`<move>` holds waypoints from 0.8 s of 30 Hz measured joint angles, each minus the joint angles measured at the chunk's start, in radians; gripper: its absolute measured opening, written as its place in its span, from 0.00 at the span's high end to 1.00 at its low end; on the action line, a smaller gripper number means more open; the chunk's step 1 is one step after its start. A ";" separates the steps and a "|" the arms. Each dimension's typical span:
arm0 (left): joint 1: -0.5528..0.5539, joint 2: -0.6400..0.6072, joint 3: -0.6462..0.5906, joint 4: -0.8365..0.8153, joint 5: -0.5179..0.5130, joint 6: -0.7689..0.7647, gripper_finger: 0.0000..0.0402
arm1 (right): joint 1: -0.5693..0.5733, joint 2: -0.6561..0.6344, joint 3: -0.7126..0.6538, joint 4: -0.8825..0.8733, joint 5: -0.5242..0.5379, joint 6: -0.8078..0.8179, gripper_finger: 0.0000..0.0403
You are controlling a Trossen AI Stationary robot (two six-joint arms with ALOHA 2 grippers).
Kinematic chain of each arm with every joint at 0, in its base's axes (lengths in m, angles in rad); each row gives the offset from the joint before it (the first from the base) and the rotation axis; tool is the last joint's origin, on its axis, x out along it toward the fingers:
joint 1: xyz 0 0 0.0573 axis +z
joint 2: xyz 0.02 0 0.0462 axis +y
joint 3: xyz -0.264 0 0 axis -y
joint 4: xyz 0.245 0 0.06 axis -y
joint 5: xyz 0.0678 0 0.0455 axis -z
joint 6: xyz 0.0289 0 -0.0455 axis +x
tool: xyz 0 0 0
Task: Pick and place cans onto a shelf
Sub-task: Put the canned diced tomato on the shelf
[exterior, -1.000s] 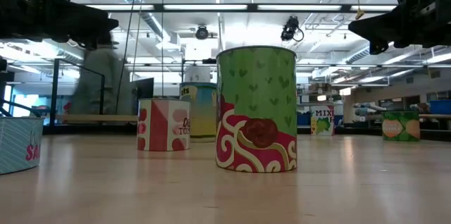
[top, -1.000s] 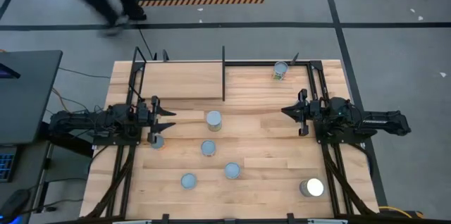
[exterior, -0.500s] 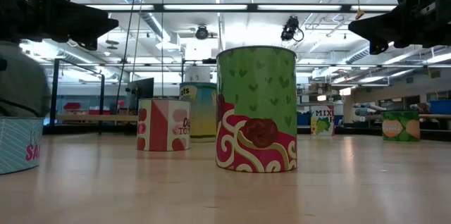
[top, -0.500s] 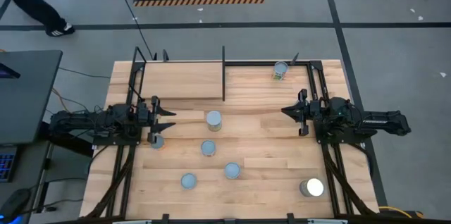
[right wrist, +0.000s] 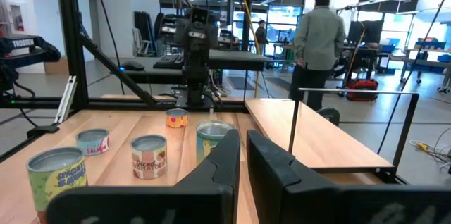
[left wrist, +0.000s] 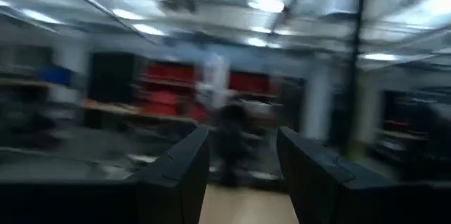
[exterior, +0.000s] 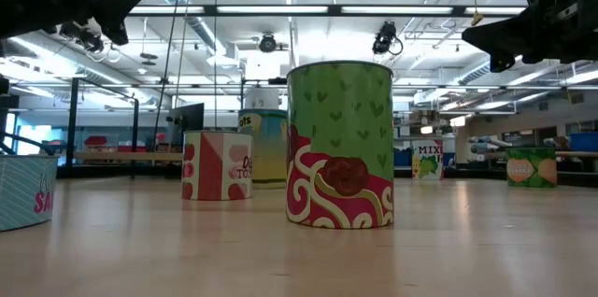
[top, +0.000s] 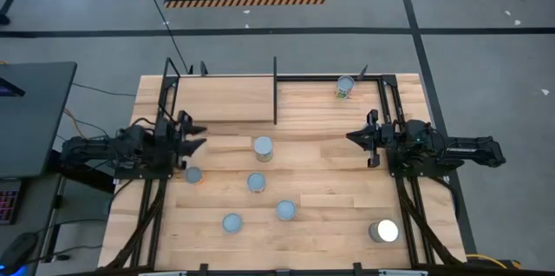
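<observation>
Seven cans stand on their bases on the plank table: one (top: 192,174) near my left gripper, three (top: 263,146) (top: 256,181) (top: 285,210) in the middle, one (top: 231,222) toward the near edge, a wider bright one (top: 384,231) near right, one (top: 345,86) far right. The shelf (top: 221,98), a pale wood panel with black posts, stands at the far left. My left gripper (top: 196,134) is open and empty, raised beyond the left can; its fingers show apart in the left wrist view (left wrist: 243,175). My right gripper (top: 350,137) is shut and empty at mid-right.
A black shelf post (top: 275,89) stands at the panel's right end. Black frame rods (top: 390,111) run along the table's sides. The low view shows a green and red can (exterior: 339,145) nearest the camera. A person (right wrist: 320,37) stands in the room beyond the table.
My left gripper has risen and drawn back toward the table's far and left edges, away from the left can, tipping upward; it stays open. That can now shows whole and stands where it was. A person beyond the table's far left has walked out of view.
</observation>
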 joint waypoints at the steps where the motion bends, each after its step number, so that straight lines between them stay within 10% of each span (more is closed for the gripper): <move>1: 0.000 0.000 0.000 -0.013 -0.050 0.033 0.57 | 0.000 0.000 0.000 0.002 0.000 0.000 0.91; 9: -0.001 0.082 0.000 -0.023 -0.162 0.105 0.57 | 0.000 0.000 0.000 0.016 0.000 0.000 0.91; 24: -0.202 0.687 0.227 -0.118 -0.030 -0.111 0.57 | 0.000 0.000 0.000 0.026 0.000 0.000 0.91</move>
